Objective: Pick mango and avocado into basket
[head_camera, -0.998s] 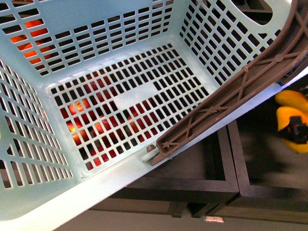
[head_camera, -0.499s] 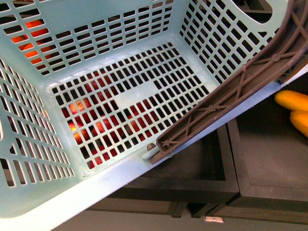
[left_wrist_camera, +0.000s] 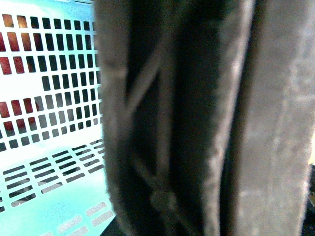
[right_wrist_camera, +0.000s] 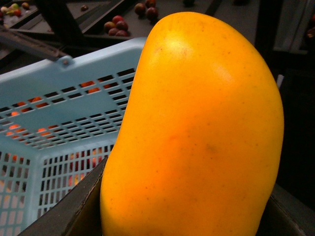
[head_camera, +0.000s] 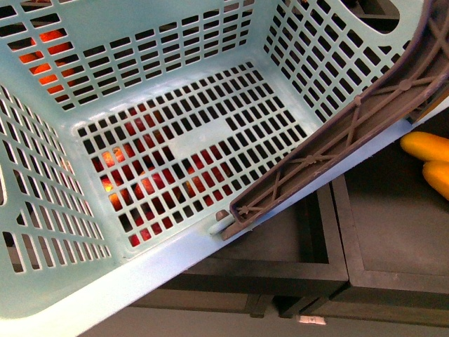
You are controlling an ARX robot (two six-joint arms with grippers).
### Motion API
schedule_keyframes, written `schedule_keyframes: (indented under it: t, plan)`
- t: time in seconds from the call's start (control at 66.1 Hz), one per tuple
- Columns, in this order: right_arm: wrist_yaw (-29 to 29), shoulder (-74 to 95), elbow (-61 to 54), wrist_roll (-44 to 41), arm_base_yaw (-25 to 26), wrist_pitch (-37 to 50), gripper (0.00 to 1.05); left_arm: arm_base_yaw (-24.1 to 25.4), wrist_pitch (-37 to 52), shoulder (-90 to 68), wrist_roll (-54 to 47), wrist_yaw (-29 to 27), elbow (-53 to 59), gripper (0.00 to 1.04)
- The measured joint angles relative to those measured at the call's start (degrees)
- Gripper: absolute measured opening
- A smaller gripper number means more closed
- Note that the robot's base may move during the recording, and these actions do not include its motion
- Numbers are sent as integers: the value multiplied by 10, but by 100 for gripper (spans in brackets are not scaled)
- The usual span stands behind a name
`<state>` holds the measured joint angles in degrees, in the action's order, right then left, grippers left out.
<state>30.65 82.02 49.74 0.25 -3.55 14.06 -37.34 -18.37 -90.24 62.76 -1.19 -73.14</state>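
Gone from the right edge of the front view is the dark gripper that sat blurred over a yellow fruit a second ago; two yellow fruits (head_camera: 426,146) now lie bare in the dark crate (head_camera: 393,232) there. The basket (head_camera: 126,24) has shifted only a touch.

The mango (right_wrist_camera: 197,128) fills the right wrist view, standing on end and raised, with the basket's rim behind it on the left. Dark parts flank its lower end, so I judge the right gripper (right_wrist_camera: 182,223) closed around it. It is not yet over the basket.

The basket is empty: its slotted floor is bare, and only red fruit (head_camera: 140,189) lying underneath shows through the slots. Its brown handle (head_camera: 351,133) slants across the right side. The left wrist view is filled by that handle, close and blurred. The left gripper itself does not show, so I cannot tell how it stands.

Neither fruit is in yet, and no avocado appears in any view.
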Motion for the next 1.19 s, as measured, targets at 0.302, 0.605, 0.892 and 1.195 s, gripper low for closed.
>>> schedule_keyframes:
  t: [0.302, 0.605, 0.892, 1.195]
  plan:
    - [-31, 11, -26, -16, -54, 1, 65, 0, 0, 0, 0, 0, 0, 13]
    - [-46, 20, -38, -16, -78, 12, 98, 0, 0, 0, 0, 0, 0, 13]
    - [-115, -14, -71, 68, -14, 92, 96, 1, 0, -2, -2, -3, 0, 13]
    - [-307, -122, -256, 12, 38, 314, 48, -1, 0, -2, -3, 3, 0, 13]
